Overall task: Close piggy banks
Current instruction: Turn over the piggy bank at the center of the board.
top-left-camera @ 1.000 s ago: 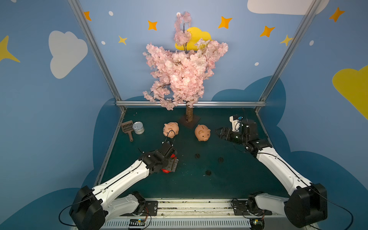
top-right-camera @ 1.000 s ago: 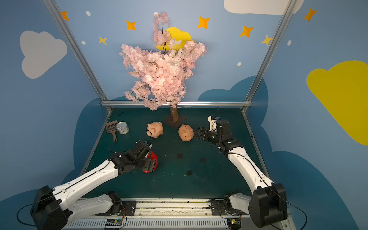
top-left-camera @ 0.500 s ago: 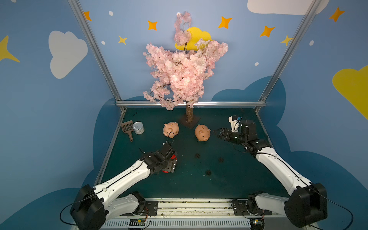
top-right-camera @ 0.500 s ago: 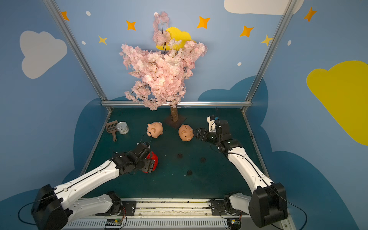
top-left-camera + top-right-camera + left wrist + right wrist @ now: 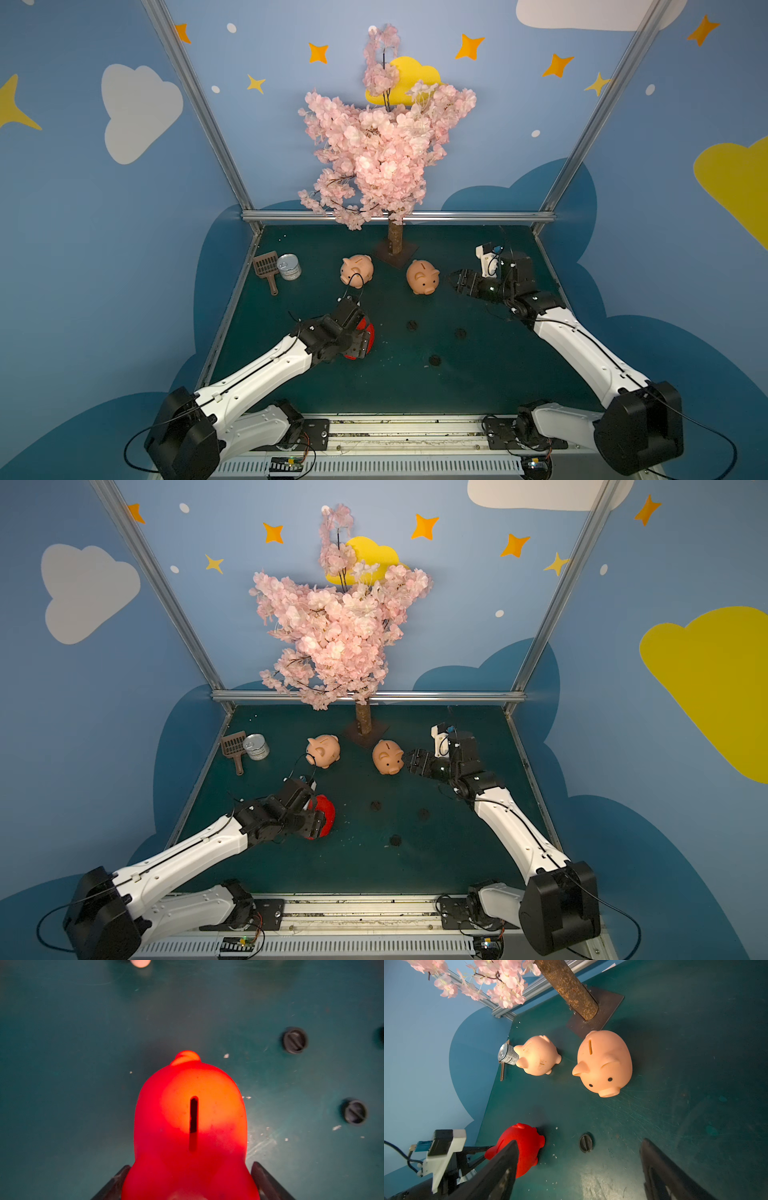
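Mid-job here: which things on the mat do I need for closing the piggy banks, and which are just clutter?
For the job: red piggy bank, peach piggy bank nearer the can, peach piggy bank nearer the right arm, three black caps, probably their stoppers.

Just lying about: tin can, brown scoop, blossom tree.

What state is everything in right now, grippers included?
red piggy bank: on the mat, underside hidden
left gripper: astride the red piggy bank, grip unclear
right gripper: open, empty
peach piggy banks: both upright, untouched, undersides hidden
black plugs: three, loose on the mat
tin can: upright
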Available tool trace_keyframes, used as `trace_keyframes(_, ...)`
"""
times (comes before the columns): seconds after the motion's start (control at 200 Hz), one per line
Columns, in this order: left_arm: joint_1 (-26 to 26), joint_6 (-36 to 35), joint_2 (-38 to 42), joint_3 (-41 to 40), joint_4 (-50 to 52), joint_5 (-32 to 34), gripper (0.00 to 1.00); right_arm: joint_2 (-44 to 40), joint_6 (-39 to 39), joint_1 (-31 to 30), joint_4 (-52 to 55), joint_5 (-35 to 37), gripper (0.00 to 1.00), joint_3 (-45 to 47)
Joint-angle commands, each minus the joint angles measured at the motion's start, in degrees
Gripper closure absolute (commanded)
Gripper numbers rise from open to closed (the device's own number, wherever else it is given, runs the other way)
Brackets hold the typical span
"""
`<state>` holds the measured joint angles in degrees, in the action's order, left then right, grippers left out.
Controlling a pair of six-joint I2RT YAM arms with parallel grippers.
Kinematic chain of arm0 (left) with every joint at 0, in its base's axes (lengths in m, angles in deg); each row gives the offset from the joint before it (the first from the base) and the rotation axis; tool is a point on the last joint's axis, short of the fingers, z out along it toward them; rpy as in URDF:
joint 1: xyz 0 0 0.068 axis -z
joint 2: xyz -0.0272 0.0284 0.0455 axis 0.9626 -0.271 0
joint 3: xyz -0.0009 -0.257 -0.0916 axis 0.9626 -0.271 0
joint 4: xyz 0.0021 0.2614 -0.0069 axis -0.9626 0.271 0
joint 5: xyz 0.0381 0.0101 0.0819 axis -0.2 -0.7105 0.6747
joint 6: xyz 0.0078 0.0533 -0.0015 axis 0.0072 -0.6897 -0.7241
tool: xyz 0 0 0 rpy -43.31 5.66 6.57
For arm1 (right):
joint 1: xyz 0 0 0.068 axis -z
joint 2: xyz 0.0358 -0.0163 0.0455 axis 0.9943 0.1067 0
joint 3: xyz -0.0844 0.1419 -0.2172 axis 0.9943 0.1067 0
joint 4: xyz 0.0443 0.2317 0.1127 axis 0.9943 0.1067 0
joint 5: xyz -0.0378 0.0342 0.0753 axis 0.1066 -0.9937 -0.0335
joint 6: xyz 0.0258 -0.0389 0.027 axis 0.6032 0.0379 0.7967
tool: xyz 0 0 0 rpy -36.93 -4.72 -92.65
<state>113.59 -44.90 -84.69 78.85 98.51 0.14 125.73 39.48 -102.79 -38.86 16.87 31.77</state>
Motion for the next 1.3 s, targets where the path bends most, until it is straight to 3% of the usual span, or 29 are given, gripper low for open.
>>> trace_keyframes(0.0, -1.08, 0.66, 0.53, -0.46, -3.86, -5.66, 0.29, -2.63, -1.31, -0.38, 2.93, 1.31, 0.10, 1.37)
trace_keyframes(0.26, -5.28, 0.98, 0.49, -0.72, -8.63, -14.61, 0.30, -6.51, -2.50, -0.36, 5.61, 2.91, 0.10, 3.61)
trace_keyframes(0.671, -15.66, 3.56, 0.84, -5.13, -18.17, -34.91, 0.30, -6.87, -3.51, -0.68, 12.05, 4.08, 0.10, 2.79)
trace_keyframes(1.021, -20.87, 5.32, -0.75, -7.60, -20.43, -39.76, 0.30, -6.98, -3.47, -1.03, 12.73, 4.52, 0.10, 3.40)
trace_keyframes(1.296, -22.96, 5.87, -1.19, -9.21, -20.94, -39.21, 0.19, -5.76, -3.68, -1.30, 14.57, 6.46, 0.10, 3.26)
